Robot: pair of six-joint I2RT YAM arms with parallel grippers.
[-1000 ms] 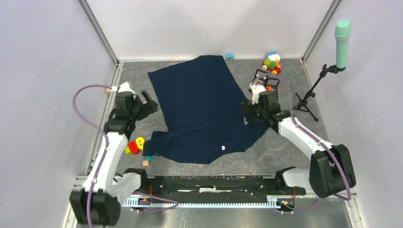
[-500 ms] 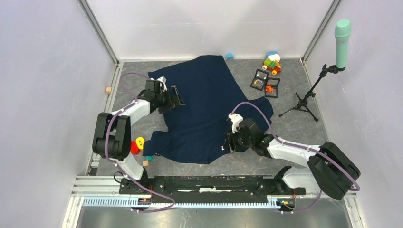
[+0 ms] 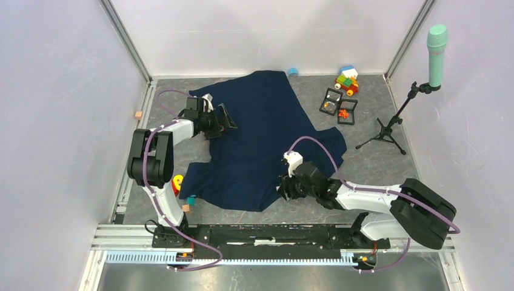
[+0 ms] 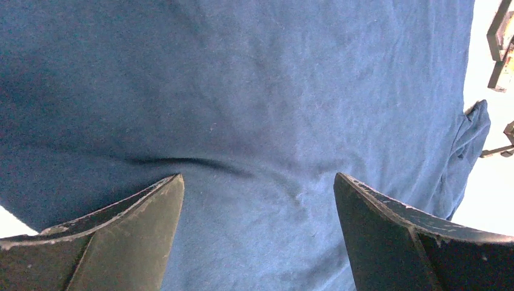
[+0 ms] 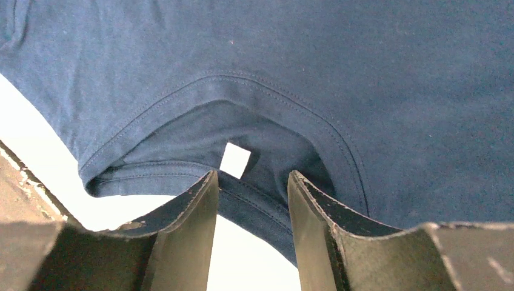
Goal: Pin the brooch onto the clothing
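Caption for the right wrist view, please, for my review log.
Right gripper, jaws apart, straddling the navy shirt's collar beside its white label.

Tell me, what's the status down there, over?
Left gripper open, over the clothing. Right gripper open, straddling its collar. No brooch seen pinned or held. No clutter on it.

Plain navy shirt point(image 3: 260, 136); white neck label point(image 5: 234, 160)

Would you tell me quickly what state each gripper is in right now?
Left gripper: open, empty, over the shirt.
Right gripper: open, fingers straddling the collar edge, not clamped.
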